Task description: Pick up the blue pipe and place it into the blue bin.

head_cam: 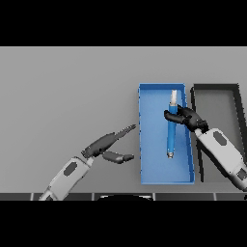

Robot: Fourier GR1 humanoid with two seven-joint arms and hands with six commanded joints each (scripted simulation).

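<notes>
The right hand (185,117) is curling round the blue pipe (171,130), holding it lengthwise over the blue bin (143,144). Judging release: lowering first, keeping it parallel with the walls. The left hand (110,144) is idling open.

My right hand (185,117) covers the upper part of the blue pipe (171,137); I cannot see its grip underneath. The dark bin (219,99) runs off the right edge, partly behind my forearm.
</notes>
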